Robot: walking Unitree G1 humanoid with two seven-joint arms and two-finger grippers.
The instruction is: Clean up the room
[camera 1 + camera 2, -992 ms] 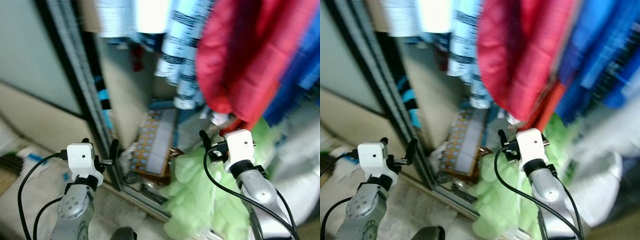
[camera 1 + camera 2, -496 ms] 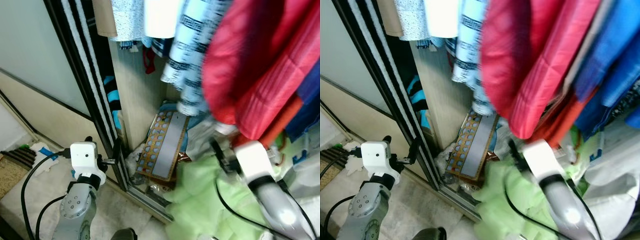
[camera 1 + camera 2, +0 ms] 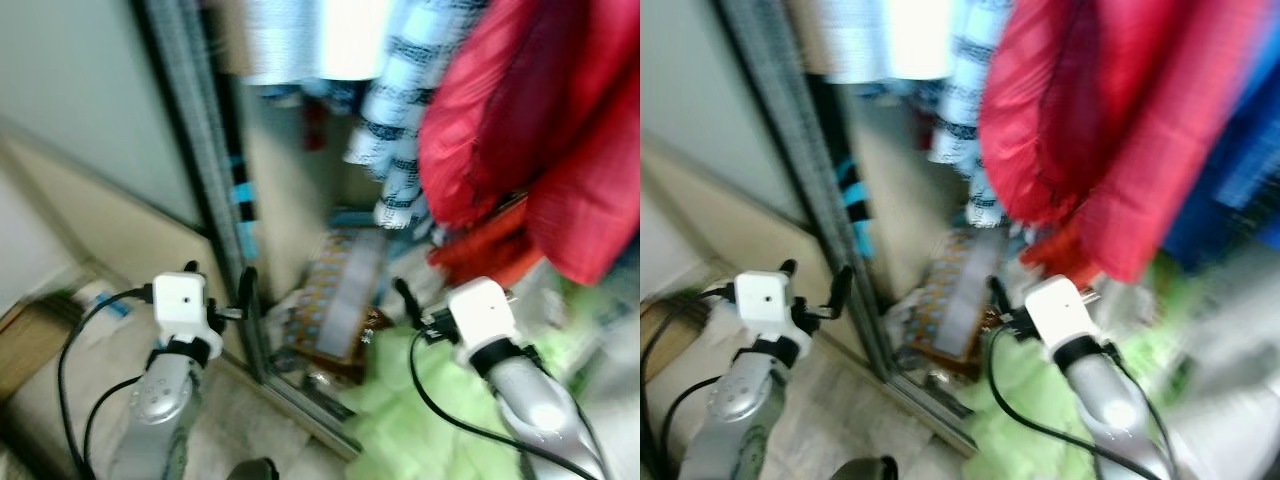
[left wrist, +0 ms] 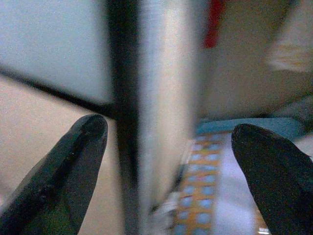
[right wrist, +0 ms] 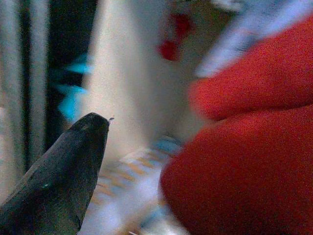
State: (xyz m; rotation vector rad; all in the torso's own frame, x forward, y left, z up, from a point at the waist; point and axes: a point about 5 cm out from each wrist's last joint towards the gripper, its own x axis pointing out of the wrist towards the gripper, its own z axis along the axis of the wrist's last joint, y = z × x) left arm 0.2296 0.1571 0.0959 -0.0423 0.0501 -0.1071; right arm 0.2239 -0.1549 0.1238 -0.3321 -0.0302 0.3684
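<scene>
Two end effectors face the wardrobe [image 3: 290, 230]: left end effector [image 4: 168, 142] spread, right end effector [image 3: 405, 295] unclear.

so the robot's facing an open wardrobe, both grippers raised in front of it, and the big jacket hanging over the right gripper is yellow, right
Not quite: the jacket hanging above the right gripper is red, not yellow, as the left eye view shows. The rest holds: the robot faces the open wardrobe, with the left gripper also raised, beside the sliding door frame.

Both arms are silver and jointed, each ending in a white boxy wrist block. Black cables loop along them. The left gripper [image 3: 218, 290] and right gripper [image 3: 415, 303] have long black fingers.
</scene>
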